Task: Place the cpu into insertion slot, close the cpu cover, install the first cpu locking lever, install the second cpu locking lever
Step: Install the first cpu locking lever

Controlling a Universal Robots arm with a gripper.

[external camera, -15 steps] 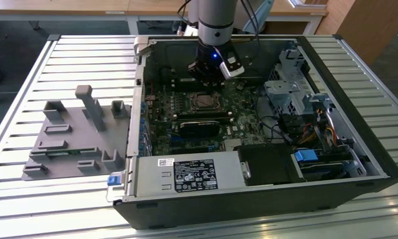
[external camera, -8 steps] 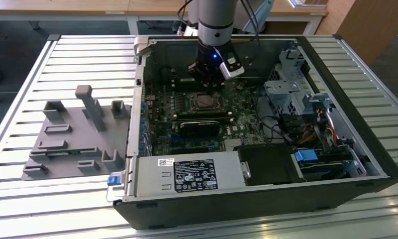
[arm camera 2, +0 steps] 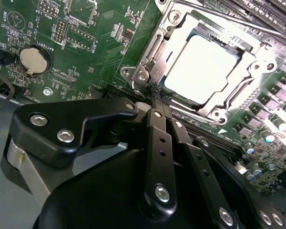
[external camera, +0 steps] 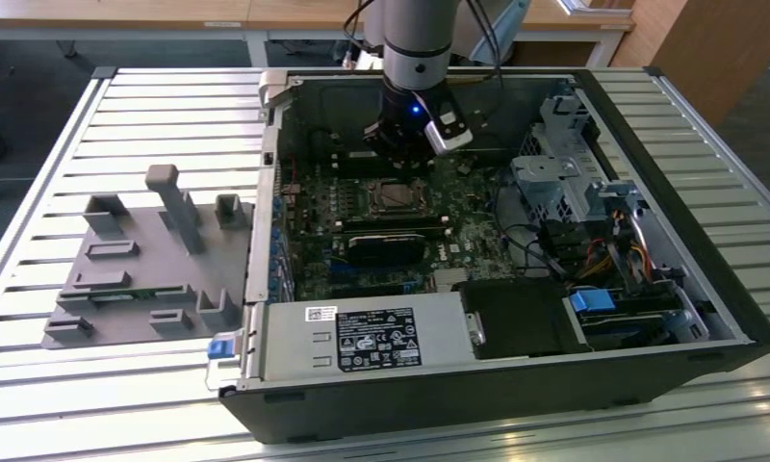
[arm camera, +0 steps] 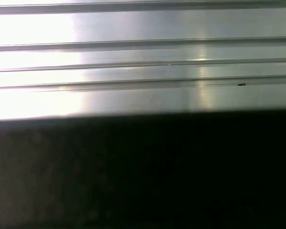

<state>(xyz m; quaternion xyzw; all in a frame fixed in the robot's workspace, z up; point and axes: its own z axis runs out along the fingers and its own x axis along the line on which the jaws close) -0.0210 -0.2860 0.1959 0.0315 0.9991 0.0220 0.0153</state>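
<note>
Already the cpu point(arm camera 2: 205, 69) lies seated in the insertion slot point(arm camera 2: 150, 59), as the second wrist view shows, with the cpu cover point(arm camera 2: 250, 64) lowered around it so its pale face shows through the window. The gripper point(arm camera 2: 155, 102) sits just beside the socket's hinge corner, its fingers point(arm camera 2: 158, 138) pressed together on nothing, tips near the lever end. The work therefore appears to be at the locking levers; the next move calls for a careful push against a thin springy wire.

From the exterior view, the gripper point(external camera: 404, 154) hangs inside the open computer case point(external camera: 668, 318), just beyond the socket on the motherboard point(external camera: 315, 250).

Meanwhile the first wrist view gives ribbed metal slats point(arm camera: 143, 52) above darkness.
</note>
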